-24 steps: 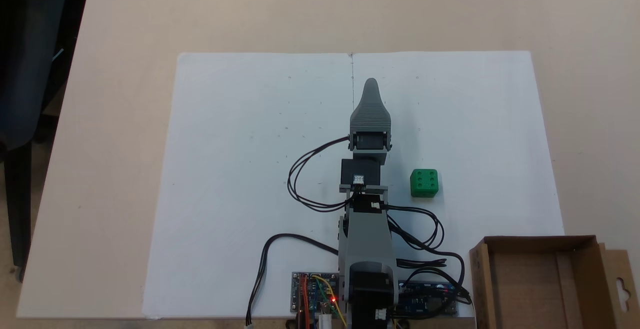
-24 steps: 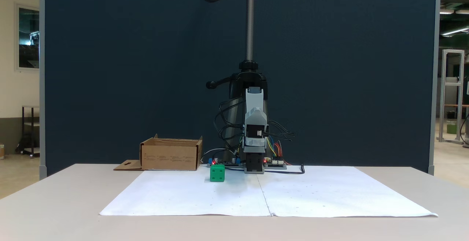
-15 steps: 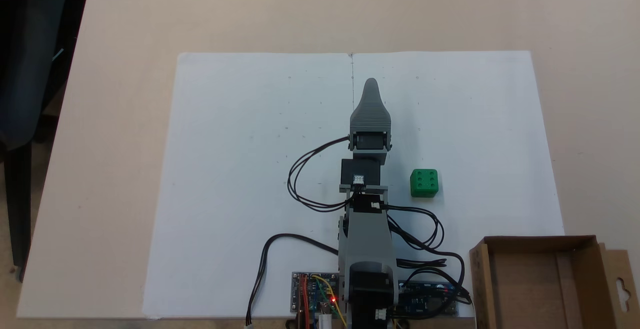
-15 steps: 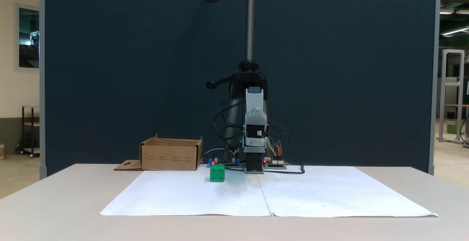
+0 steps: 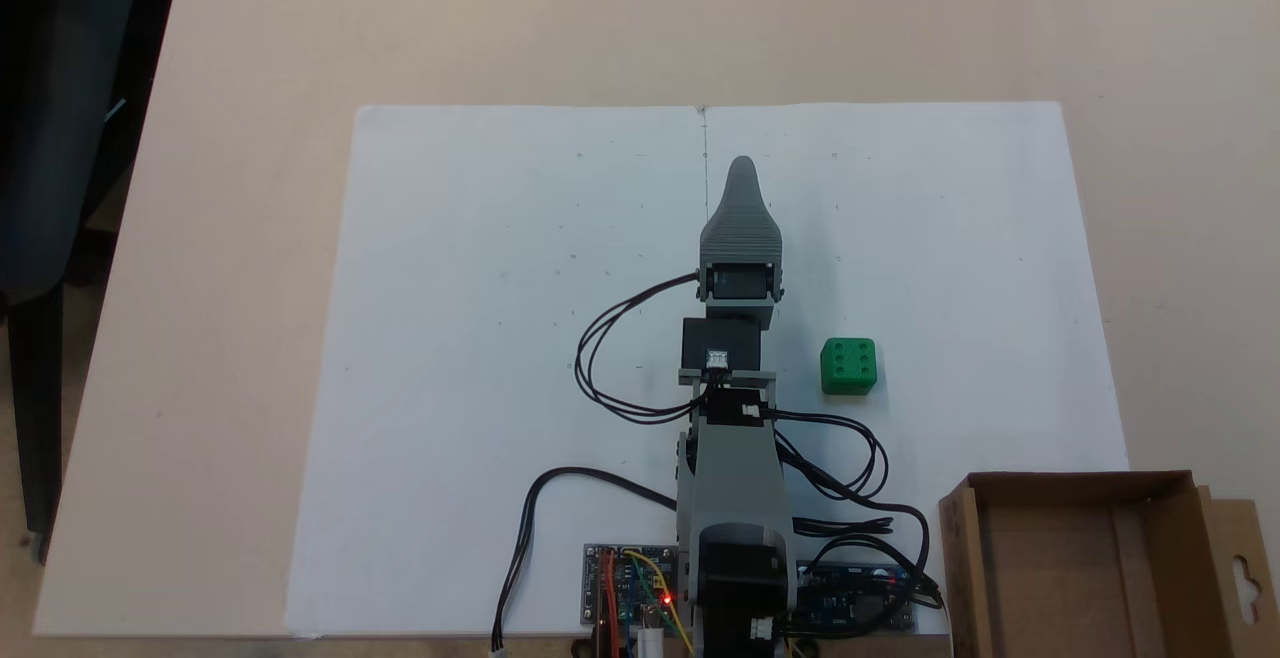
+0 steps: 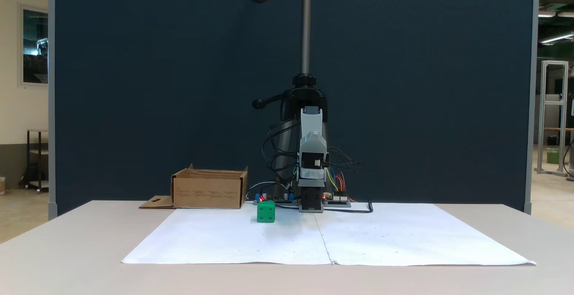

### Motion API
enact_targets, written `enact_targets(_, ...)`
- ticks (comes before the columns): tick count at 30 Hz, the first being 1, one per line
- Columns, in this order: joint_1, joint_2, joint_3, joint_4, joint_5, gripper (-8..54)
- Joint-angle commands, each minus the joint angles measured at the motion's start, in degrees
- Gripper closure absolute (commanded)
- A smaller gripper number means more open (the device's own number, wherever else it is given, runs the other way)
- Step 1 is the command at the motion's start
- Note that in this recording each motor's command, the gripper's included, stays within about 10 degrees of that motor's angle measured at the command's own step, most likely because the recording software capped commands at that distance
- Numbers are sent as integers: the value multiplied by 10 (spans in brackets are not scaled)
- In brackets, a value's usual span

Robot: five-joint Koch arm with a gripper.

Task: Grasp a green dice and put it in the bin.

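While I rest folded over my own base, nothing of the task is begun yet.

Me: my gripper [image 5: 742, 170] points straight out along the paper's centre seam, away from my base, seen from above as one grey wedge.

Jaws: they lie one behind the other for both cameras, so I cannot tell whether they are parted or closed; they hold nothing.

Green dice: the green dice [image 5: 849, 366] sits on the white paper [image 5: 480, 338], right of my forearm from above and left of me in the front camera [image 6: 266, 211], six pips up. It lies nearer my base than my tip does, well apart from it.

Box: the cardboard box [image 5: 960, 558] stands open-topped off the paper's corner, beside my base on the same side as the dice; its flap with the cutout lies flat outward. It looks empty as far as its floor shows.

Why so: dice and box share one side, which I judge keeps the carry short.

Next: I would swing toward the dice and draw back, since it sits close in.

Risk: the cables [image 5: 850, 478] loop between the dice and the box, and might snag.
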Motion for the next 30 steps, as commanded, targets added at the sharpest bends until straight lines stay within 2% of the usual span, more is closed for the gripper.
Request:
enact_targets(1, -3, 63, 37, -53, -17, 36)
enact_targets(8, -4, 64, -25, 60, -16, 40)
enact_targets(22, 22, 63, -326, 601, -15, 38)
enact_targets(30, 51, 64, -506, 888, 8, 8)
